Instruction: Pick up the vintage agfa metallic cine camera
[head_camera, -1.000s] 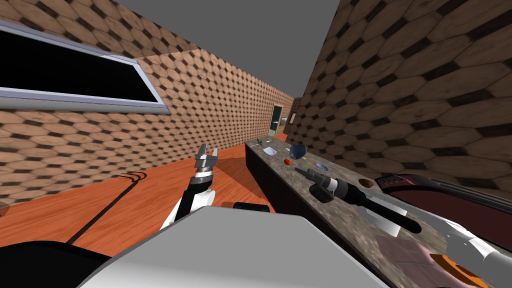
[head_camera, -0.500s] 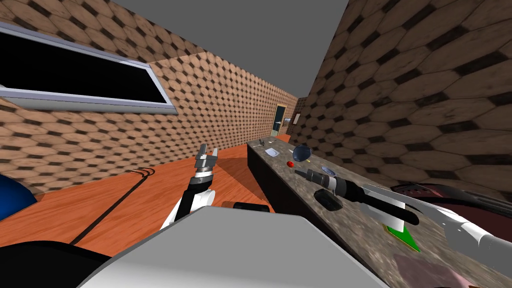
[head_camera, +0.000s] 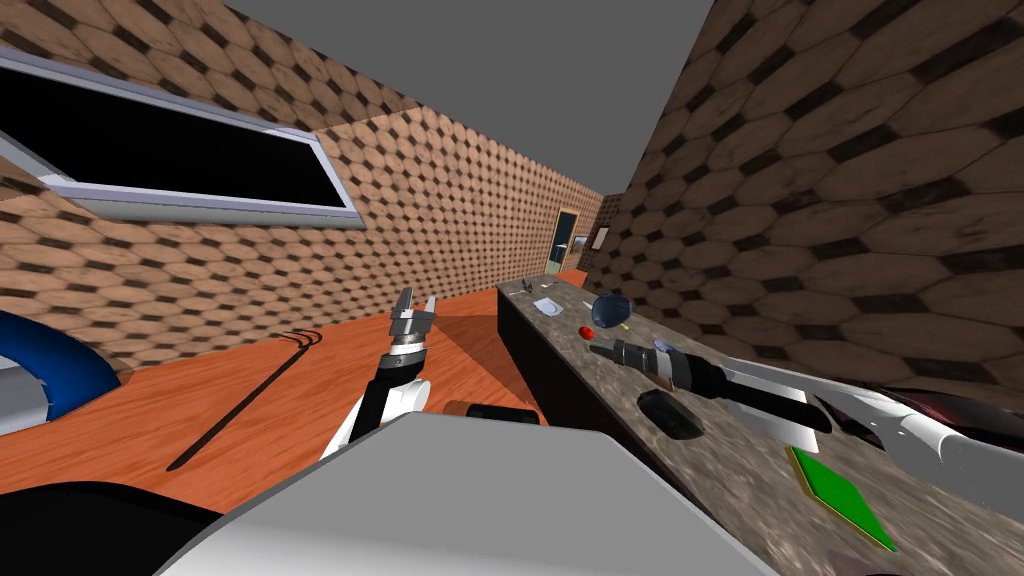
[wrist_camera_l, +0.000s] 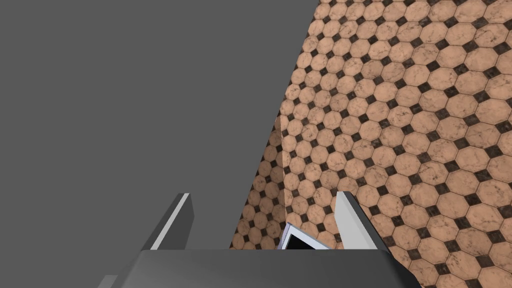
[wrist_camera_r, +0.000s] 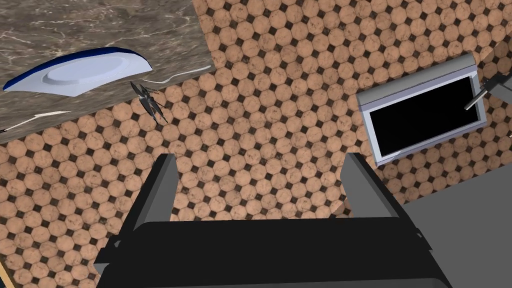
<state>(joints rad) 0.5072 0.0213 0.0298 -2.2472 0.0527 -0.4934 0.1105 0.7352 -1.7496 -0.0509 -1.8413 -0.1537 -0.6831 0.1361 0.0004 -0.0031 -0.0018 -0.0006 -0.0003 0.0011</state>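
R arm reaches out over the marble-topped counter (head_camera: 720, 470) along the R-hand wall; right gripper (head_camera: 597, 349) hovers above the top, fingers (wrist_camera_r: 160, 190) spread wide w/ nothing between them.

Cine camera (head_camera: 668, 413) reads as a dark rounded lump, detail too small to tell; it lies on the counter near the front edge, just beside the R wrist & nearer me than the fingertips; gripper not touching it.

Beyond the fingertips: small red thing (head_camera: 585, 329); dark blue round object (head_camera: 610, 310); farther on, a flat white thing (head_camera: 546, 305). Nearer me than the camera, a flat green slab (head_camera: 840, 495) lies on the counter.

R wrist view: blue-rimmed white plate (wrist_camera_r: 80, 75) on the marble, off to one side of the fingers.

L arm is raised over the orange floor, apart from the counter; left gripper (head_camera: 418, 298) points up, fingers parted, empty.
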